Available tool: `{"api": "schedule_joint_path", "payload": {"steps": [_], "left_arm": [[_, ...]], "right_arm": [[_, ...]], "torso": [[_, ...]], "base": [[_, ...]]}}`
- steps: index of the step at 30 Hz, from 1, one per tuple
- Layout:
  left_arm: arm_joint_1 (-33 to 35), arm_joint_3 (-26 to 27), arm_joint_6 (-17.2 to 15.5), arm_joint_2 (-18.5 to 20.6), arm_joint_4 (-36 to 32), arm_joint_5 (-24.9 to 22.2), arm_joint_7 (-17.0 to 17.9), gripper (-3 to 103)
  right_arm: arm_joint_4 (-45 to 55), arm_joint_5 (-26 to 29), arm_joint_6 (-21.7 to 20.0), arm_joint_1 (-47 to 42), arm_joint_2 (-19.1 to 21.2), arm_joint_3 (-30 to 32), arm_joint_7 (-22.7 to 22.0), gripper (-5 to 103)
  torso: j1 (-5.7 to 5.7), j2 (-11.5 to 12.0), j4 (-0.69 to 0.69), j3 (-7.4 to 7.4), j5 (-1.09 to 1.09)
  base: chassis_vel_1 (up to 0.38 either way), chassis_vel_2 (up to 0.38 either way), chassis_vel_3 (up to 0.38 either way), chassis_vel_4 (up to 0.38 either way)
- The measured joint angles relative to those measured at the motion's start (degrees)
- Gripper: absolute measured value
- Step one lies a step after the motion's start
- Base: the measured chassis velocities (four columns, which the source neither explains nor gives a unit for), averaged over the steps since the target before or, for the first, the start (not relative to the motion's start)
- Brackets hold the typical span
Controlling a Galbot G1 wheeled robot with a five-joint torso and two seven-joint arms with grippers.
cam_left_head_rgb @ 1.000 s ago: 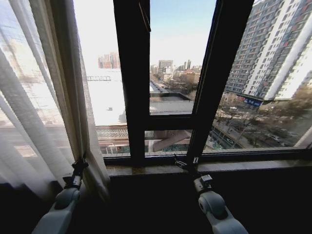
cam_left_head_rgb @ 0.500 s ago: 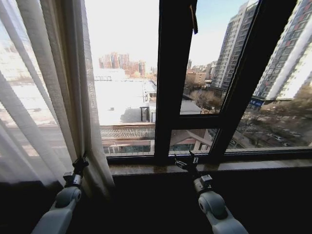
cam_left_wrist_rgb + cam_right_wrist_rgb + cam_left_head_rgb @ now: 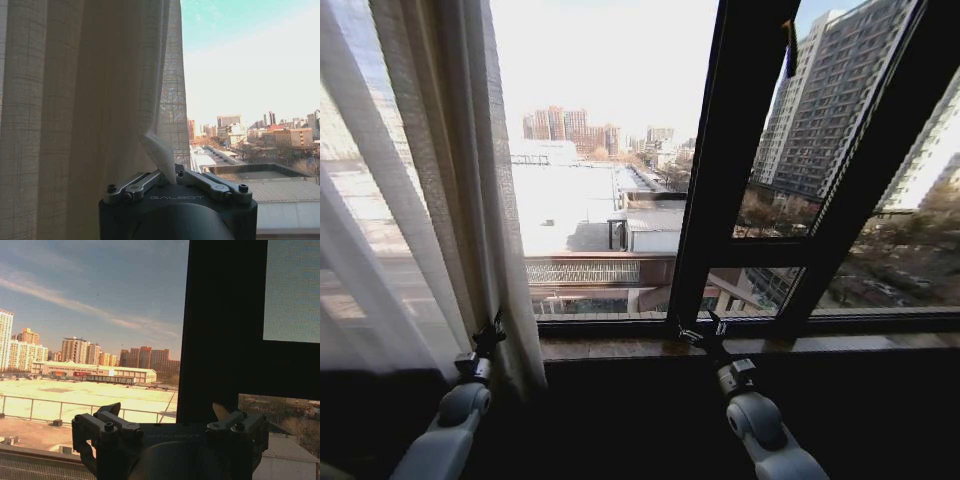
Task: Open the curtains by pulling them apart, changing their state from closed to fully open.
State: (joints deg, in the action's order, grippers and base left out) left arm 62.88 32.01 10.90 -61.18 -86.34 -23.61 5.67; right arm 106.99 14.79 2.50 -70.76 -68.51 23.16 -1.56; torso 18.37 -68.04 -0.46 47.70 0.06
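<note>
The curtains (image 3: 430, 200) hang bunched at the left side of the window, their sheer off-white pleats falling from the top of the head view down to the sill. To their right the glass is uncovered, with the dark window frame (image 3: 720, 200) standing against a bright city view.

The left hand (image 3: 488, 340) sits low at the inner edge of the gathered fabric, just above the window sill (image 3: 620, 347). In the left wrist view the left hand (image 3: 170, 180) is pinched tight, with a fold of curtain (image 3: 90, 100) caught between its two fingers (image 3: 142, 182) and rising out of the grip.

The right hand (image 3: 705, 335) is held up in front of the sill, near the foot of the dark frame and well apart from the fabric. In the right wrist view the right hand (image 3: 167, 422) is spread wide and holds nothing, its fingers (image 3: 107, 422) framing the rooftops outside.
</note>
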Motion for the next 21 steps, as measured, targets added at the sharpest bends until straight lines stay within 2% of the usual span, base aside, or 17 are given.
{"api": "schedule_joint_path", "payload": {"steps": [6, 13, 21], "left_arm": [[-0.30, -1.17, -0.29, -0.12, -1.36, 0.42, 0.08, 0], [-3.62, -2.77, -0.42, 0.37, 1.50, -0.20, -0.39, 0], [-8.39, -4.98, -0.76, 2.38, 5.55, -4.64, -1.43, 0]], "right_arm": [[0.00, 0.00, 0.00, 0.00, 0.01, 0.02, -0.01, 100], [0.00, 0.00, 0.00, 0.00, -0.01, -0.01, 0.00, 100], [0.00, 0.00, 0.00, 0.00, -0.01, 0.00, 0.00, 100]], "torso": [[0.00, 0.00, 0.03, 0.00, -0.03], [0.00, 0.00, 0.04, 0.00, -0.06], [0.00, 0.00, 0.03, 0.00, -0.05]], "base": [[-0.046, -0.033, 0.032, 0.033], [0.000, 0.000, 0.000, 0.000], [0.000, 0.000, 0.000, 0.000]]}}
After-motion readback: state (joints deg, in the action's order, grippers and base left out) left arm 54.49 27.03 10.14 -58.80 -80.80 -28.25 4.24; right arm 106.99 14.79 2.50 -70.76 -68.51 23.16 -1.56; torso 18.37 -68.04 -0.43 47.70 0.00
